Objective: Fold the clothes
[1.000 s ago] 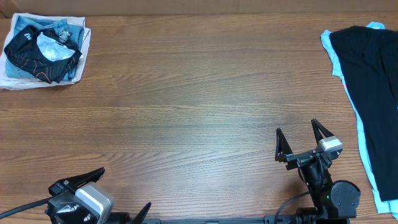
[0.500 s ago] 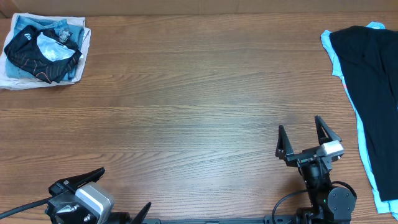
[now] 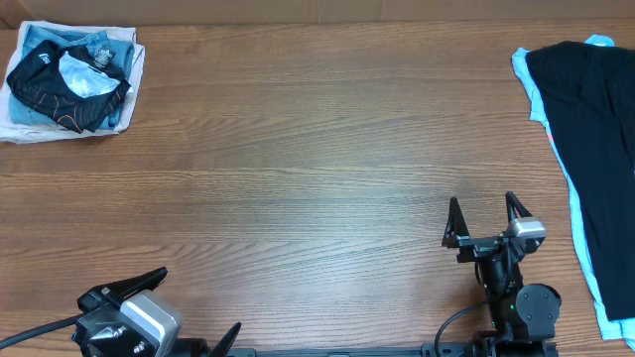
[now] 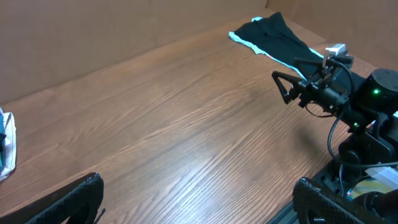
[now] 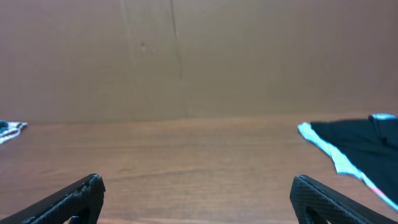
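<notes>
The clothes, a crumpled black shirt with thin orange lines [image 3: 60, 84], lie on a pile at the table's far left corner. Only a sliver of that pile shows at the edge of the left wrist view and of the right wrist view. My left gripper [image 3: 193, 309] [image 4: 199, 202] sits at the front left edge, open and empty, far from the shirt. Near the front edge right of centre, my right gripper [image 3: 484, 216] [image 5: 199, 193] points across the table, open with nothing between its fingers. It also shows in the left wrist view as the right gripper [image 4: 298, 87].
Under the shirt lie light-blue jeans [image 3: 114, 45] and white cloth [image 3: 20, 129]. A flat black garment [image 3: 595, 129] [image 4: 280, 37] [image 5: 360, 140] on a light-blue one [image 3: 580, 248] lies along the right edge. Brown cardboard walls [image 5: 186, 56] stand behind the table.
My right gripper has come down a little and shifted slightly right, still open. The left arm and the clothes have not moved.
</notes>
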Controlling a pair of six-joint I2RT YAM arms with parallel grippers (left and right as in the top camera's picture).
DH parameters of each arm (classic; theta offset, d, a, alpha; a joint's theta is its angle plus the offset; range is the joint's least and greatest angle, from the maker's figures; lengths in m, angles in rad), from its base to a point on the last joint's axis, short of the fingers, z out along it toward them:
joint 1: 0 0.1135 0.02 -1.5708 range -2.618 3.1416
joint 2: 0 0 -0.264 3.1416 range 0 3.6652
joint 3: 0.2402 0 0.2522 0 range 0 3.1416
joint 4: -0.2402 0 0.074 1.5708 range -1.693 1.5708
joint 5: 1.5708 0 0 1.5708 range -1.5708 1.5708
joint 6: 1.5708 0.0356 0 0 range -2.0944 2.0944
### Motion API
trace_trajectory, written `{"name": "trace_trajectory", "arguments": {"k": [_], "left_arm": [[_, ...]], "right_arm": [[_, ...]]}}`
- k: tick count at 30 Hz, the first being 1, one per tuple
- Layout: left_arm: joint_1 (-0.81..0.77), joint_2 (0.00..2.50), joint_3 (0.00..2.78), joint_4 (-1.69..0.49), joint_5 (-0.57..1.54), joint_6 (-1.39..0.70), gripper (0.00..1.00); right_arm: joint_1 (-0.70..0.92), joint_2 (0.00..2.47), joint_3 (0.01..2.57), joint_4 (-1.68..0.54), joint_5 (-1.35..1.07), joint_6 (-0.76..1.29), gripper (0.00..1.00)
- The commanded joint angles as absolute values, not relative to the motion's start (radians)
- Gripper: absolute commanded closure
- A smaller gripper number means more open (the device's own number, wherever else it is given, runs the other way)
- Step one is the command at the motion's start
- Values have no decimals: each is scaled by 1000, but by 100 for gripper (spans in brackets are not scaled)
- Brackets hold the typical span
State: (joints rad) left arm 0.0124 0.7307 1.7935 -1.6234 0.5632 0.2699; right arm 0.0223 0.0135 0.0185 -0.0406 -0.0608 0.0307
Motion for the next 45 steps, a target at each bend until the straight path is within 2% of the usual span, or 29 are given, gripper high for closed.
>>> {"name": "trace_trajectory", "arguments": {"k": [1, 36, 45], "left_arm": [[6, 739, 1793, -1620, 565, 292, 0], [6, 739, 1793, -1620, 565, 292, 0], [6, 739, 1793, -1687, 575, 285, 0]], "right_arm": [[33, 3, 8, -68, -43, 37, 0], [33, 3, 8, -81, -43, 37, 0], [33, 3, 8, -81, -43, 37, 0]]}}
